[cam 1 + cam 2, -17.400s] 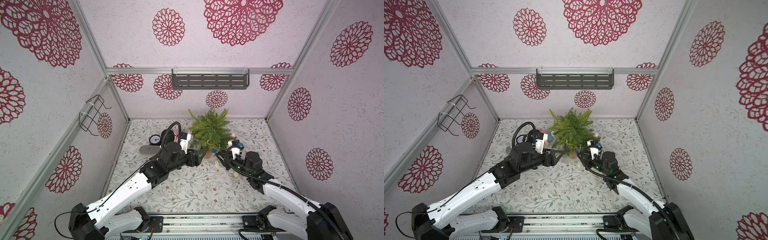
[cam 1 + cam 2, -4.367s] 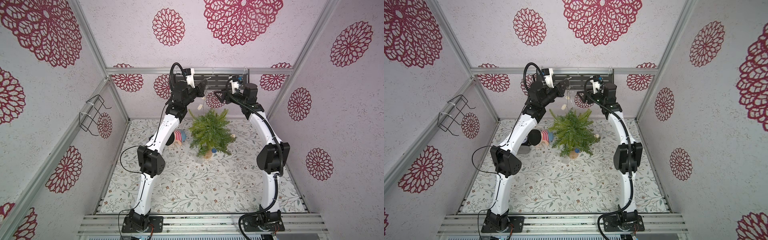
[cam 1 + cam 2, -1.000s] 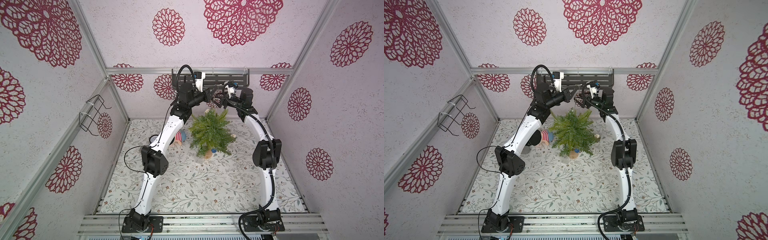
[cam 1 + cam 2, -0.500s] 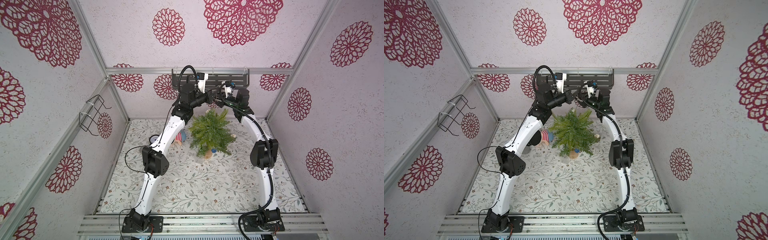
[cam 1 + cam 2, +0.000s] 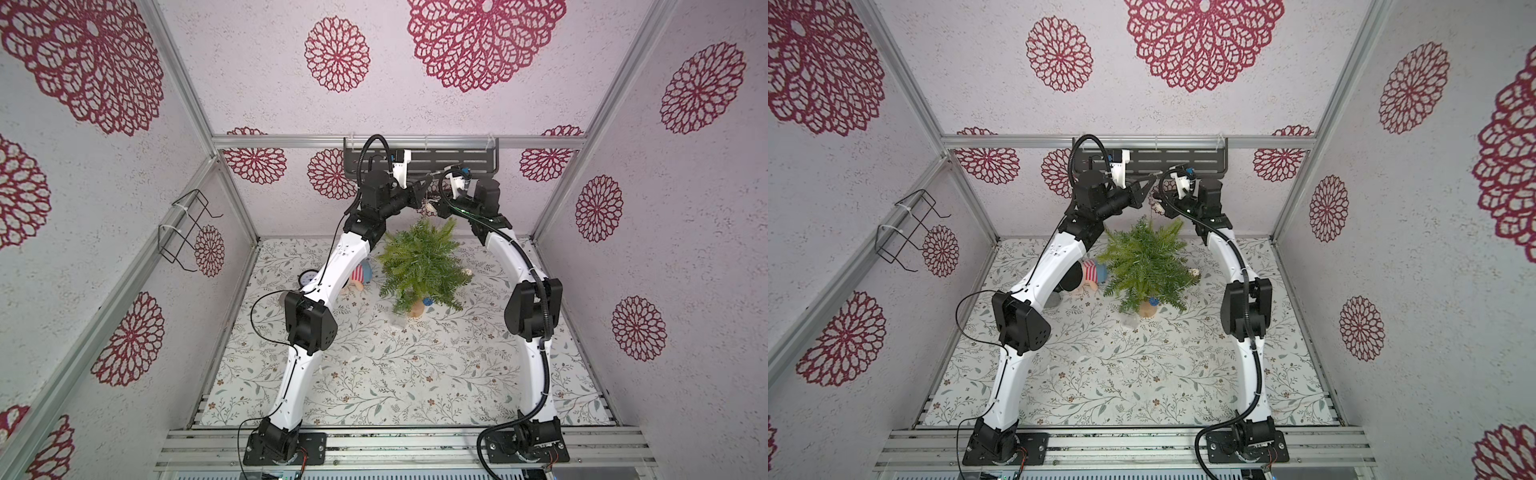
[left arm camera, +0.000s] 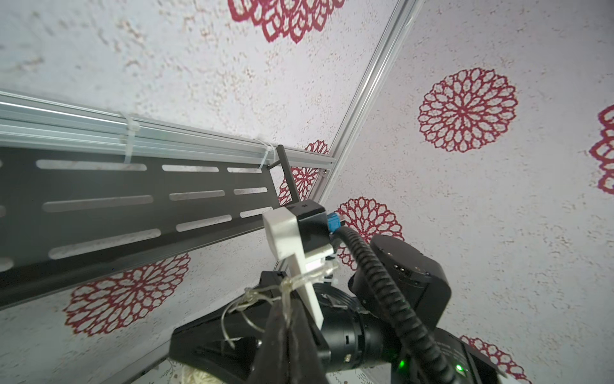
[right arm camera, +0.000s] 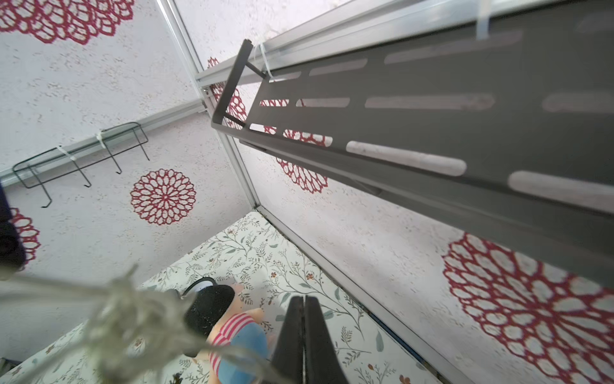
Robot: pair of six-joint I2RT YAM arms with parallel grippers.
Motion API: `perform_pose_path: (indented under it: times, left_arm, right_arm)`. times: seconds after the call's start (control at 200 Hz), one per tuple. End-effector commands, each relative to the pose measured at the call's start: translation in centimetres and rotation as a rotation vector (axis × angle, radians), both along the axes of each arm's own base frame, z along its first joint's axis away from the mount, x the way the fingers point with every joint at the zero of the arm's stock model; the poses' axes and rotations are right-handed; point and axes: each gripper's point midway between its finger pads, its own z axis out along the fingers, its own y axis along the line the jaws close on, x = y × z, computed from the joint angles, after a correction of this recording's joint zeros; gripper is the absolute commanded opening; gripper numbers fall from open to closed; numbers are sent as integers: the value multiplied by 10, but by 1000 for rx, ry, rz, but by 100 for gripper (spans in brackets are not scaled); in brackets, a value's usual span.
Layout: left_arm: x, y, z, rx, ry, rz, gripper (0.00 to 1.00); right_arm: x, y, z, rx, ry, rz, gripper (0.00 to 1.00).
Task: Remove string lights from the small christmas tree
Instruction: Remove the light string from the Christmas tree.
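Starting from the string lights (image 6: pixel 287 285), we are seeing their upper end held up clear above the small christmas tree (image 5: pixel 419 262), with a cream ball (image 5: pixel 428 205) dangling between the two raised arms in both top views. The left gripper (image 6: pixel 286 307) is pinching a bunch of the thin wire right at the tips of its closed jaws, as the left wrist view is showing. The right gripper (image 7: pixel 304 301) is sitting just beside it with its jaws pressed flat together. We are not finding any wire between them, though a blurred tangle is hanging close to the right wrist camera, so we cannot tell whether it is gripping a strand. Lower down, the job is looking only partly done: another cream ball (image 5: pixel 467 272) is resting at the edge of the branches, the blue ball (image 5: pixel 428 300) is sitting under the foliage by the tan stump, and the clear box (image 5: pixel 398 322) is lying on the table (image 5: pixel 374 374) just beside the base. We are judging that the wire is running through the branches to those pieces, so most of the unwinding is left. Further out, a doll (image 5: pixel 360 274) is lying near the tree, partly behind the left arm, and a dark slotted shelf (image 5: pixel 457 160) is hanging on the back wall behind both grippers.
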Motion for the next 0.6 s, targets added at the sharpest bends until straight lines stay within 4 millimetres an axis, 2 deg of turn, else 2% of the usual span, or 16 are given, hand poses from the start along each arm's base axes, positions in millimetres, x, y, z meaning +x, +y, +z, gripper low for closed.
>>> perform_pose_path:
  times: [0.0, 0.065, 0.175, 0.195, 0.245, 0.285, 0.47, 0.595]
  left_arm:
    - [-2, 20, 32, -30, -66, 53, 7]
    - [-1, 24, 34, -40, -61, 56, 22]
    - [-4, 25, 37, -39, -68, 53, 28]
    - [-4, 25, 37, -39, -69, 53, 31]
    - [-6, 27, 40, -38, -71, 54, 49]
    - [-7, 28, 42, -38, -68, 60, 56]
    - [-19, 37, 49, 3, -61, 67, 74]
    - [-23, 49, 49, 22, -44, 87, 79]
  right_arm:
    - [-21, -21, 74, -6, -142, -78, 0]
    - [-24, -25, 81, -11, -144, -91, 0]
    - [-29, -32, 95, -14, -156, -131, 0]
    - [-29, -34, 97, -13, -159, -141, 0]
    - [-30, -37, 103, -7, -156, -166, 0]
    - [-31, -39, 107, -6, -157, -181, 0]
    - [-35, -50, 115, -30, -151, -249, 0]
    - [-33, -60, 120, -49, -153, -309, 0]
